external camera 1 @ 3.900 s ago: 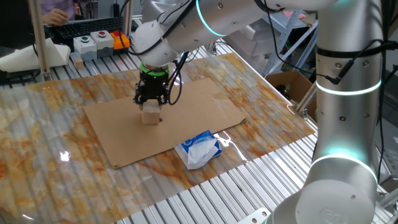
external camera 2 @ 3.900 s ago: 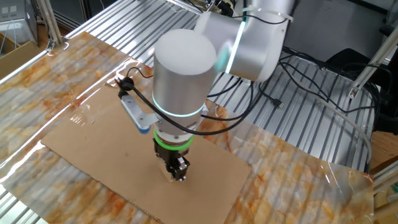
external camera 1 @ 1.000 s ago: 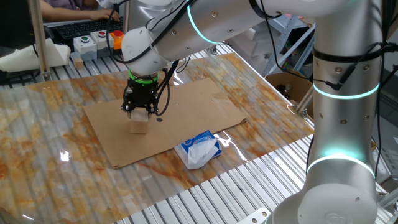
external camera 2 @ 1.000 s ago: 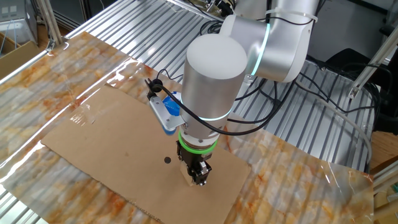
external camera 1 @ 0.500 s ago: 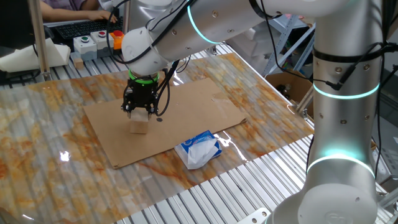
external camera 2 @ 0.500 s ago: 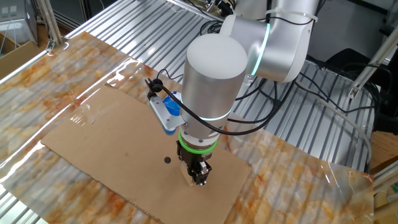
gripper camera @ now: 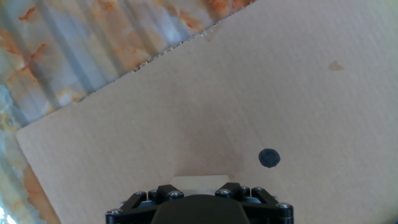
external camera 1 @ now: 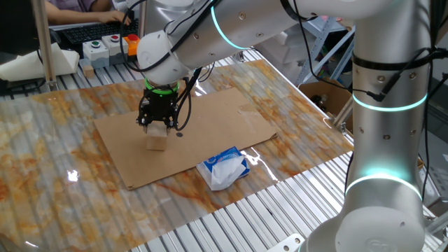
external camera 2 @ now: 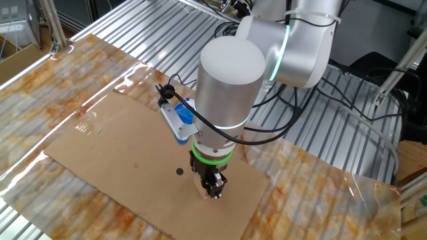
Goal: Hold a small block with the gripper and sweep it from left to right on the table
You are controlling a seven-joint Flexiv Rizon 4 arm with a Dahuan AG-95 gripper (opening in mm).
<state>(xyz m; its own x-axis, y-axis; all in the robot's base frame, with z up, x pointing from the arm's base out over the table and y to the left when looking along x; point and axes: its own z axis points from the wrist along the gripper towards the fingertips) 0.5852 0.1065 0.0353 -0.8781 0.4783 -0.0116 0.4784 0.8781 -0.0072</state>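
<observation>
Since about four seconds ago the tool (external camera 1: 155, 127) has carried the small block (external camera 1: 157, 141) leftward across the cardboard sheet (external camera 1: 210, 126) — clamped on it, resting on cardboard atop the counter (external camera 1: 42, 161). Likely risk: the packet (external camera 1: 224, 168) obstructs a rightward sweep.

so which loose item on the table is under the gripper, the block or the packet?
The small block: a pale tan wooden cube on the cardboard sheet, directly beneath the gripper. The white-and-blue packet lies apart, at the sheet's near edge.
</observation>
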